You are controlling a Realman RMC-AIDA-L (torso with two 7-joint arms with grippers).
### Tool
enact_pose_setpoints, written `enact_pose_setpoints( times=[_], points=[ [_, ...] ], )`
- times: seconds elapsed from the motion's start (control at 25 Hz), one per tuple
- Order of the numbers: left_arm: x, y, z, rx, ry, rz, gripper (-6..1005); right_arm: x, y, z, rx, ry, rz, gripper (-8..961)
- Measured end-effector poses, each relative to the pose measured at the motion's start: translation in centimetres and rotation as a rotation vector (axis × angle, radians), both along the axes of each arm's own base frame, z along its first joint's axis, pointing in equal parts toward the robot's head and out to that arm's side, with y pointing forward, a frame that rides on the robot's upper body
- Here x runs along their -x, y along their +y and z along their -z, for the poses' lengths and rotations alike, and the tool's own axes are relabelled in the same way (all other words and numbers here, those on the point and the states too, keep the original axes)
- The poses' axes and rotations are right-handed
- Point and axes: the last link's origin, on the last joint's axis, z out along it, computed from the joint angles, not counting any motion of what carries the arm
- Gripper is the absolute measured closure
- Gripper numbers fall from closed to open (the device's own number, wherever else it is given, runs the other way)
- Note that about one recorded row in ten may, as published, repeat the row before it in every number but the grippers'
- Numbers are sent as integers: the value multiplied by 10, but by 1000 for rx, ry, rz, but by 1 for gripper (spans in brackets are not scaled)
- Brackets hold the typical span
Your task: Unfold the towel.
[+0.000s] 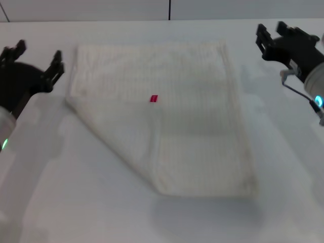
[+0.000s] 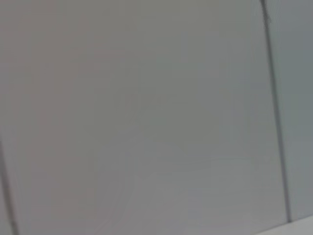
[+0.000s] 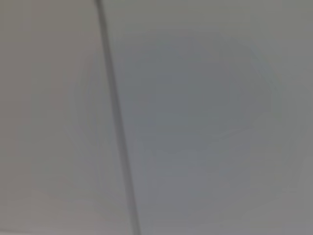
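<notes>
The towel [image 1: 167,116] lies mid-counter [image 1: 76,202], its near-left corner folded in diagonally. My left end effector [image 1: 35,58], spread wide, stands just left of the far-left corner, nearest that fold. My right end effector [image 1: 276,33], about half open, stands beyond the far-right corner.

The towel [image 1: 167,116] lies flat on the desk [image 1: 61,192], in the middle of it and toward the far edge. A tag [image 1: 154,98] sits on the towel, left of its centre. The towel's near-left corner is folded in, so that edge runs diagonally toward the near side. The left gripper [image 1: 36,59] hangs just beside the towel's far-left corner. The right gripper [image 1: 271,36] hangs near the far-right corner, apart from the cloth.
</notes>
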Motion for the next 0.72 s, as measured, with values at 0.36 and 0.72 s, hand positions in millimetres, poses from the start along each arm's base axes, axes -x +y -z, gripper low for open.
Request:
enact_pose_setpoints(
  times=[0.36,0.72],
  points=[
    [-60,20,-7,234,71,-82,235,-4,58,-36,374,177,145,786],
    [-98,25,10,404,239,-127,236,4,98,-19,521,50,285,937]
  ],
)
